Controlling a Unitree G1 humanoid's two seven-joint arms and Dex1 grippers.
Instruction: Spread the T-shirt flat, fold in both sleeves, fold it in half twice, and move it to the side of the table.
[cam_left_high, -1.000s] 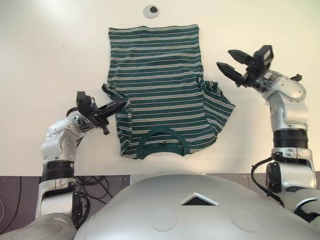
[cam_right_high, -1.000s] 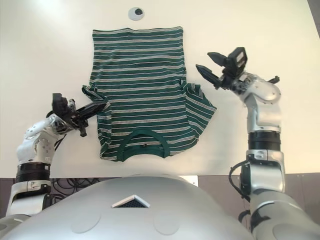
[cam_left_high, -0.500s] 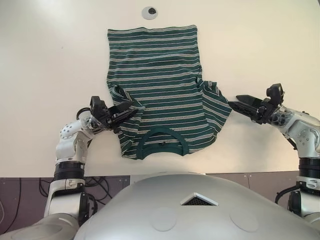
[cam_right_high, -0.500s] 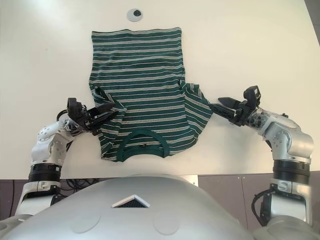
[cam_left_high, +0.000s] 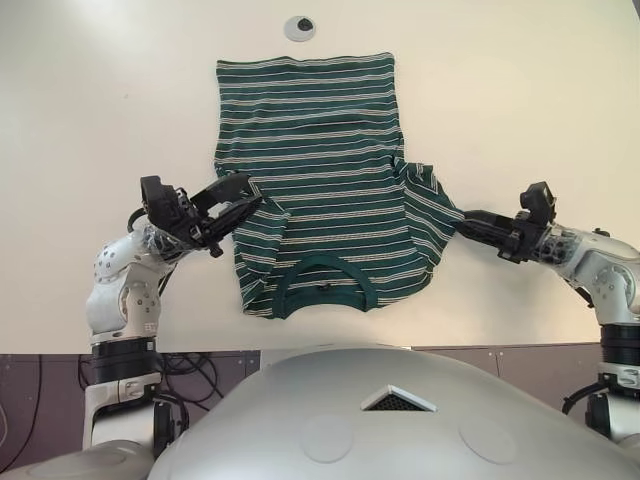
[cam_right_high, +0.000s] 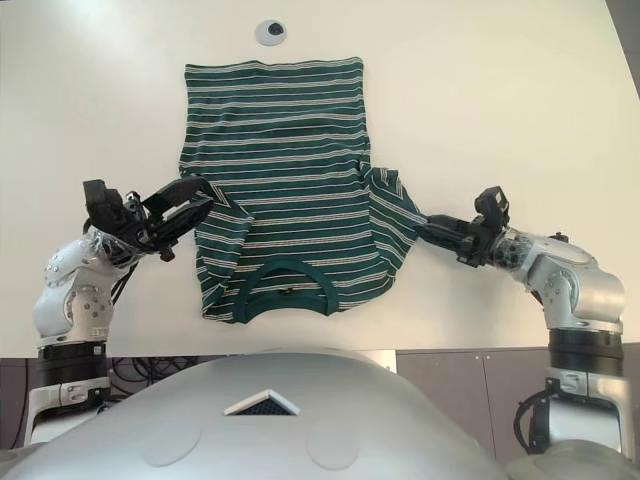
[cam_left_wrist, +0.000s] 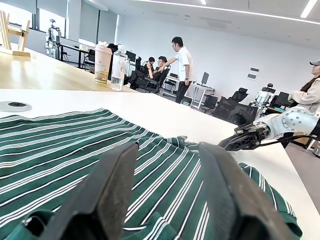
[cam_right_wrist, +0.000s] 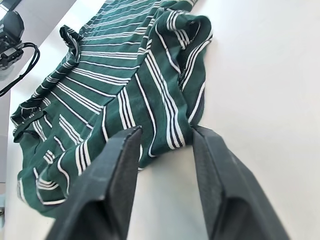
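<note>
At the left, the left end effector (cam_left_high: 250, 195) hangs just over the near left side of the T-shirt (cam_left_high: 320, 150), its two fingers partly open with nothing between them but air. The shirt, dark green with thin white stripes, lies in the middle of the white bench (cam_left_high: 100, 100), collar (cam_left_high: 325, 275) toward the robot and hem at the far side, close to a small round disc (cam_left_high: 300, 25). Its right sleeve (cam_left_high: 430, 200) sticks out in a rumpled bunch. There the right end effector (cam_left_high: 468, 222) sits low on the bench, fingers parted on either side of the sleeve's edge, not closed on the cloth.
</note>
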